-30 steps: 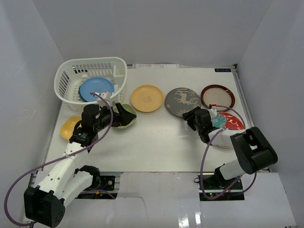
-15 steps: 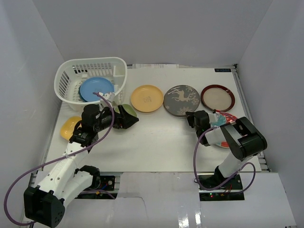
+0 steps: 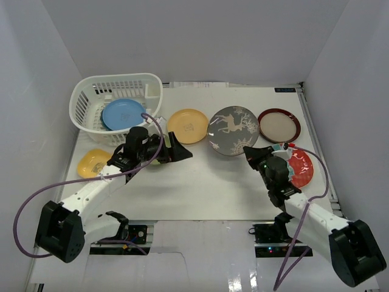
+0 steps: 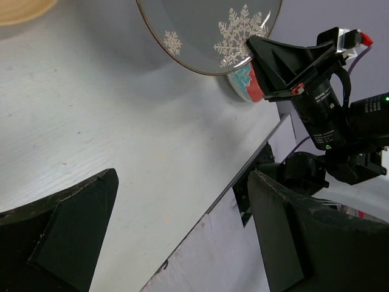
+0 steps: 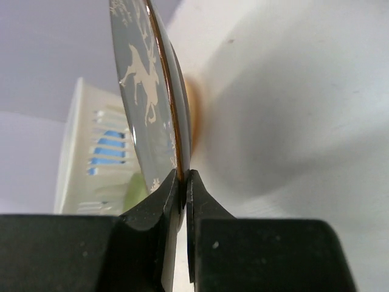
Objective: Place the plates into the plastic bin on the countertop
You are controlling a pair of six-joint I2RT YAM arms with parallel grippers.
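My right gripper [image 3: 250,152] [image 5: 184,177] is shut on the near rim of the grey deer plate [image 3: 232,129] [image 5: 146,85], which is raised and tilted off the countertop [image 3: 206,176]. That grip also shows in the left wrist view, with the plate [image 4: 209,36] above the surface. The white plastic bin [image 3: 97,100] stands at the back left with a light blue plate [image 3: 123,113] inside. My left gripper [image 3: 178,150] [image 4: 182,237] hangs open and empty between bin and grey plate. On the countertop lie a yellow plate [image 3: 188,125], a maroon-rimmed beige plate [image 3: 279,125], a red-teal floral plate [image 3: 302,168] and a small yellow plate [image 3: 93,162].
White walls close in the left, back and right sides. A metal rail [image 3: 311,131] runs along the right edge. The near table edge [image 4: 255,152] sits well clear of my left gripper. A green patch [image 5: 137,191] shows beside the bin [image 5: 79,146] in the right wrist view.
My right gripper has shut on the grey deer plate's rim and lifted it into a tilt. The left arm has swung right toward the middle, jaws still open.
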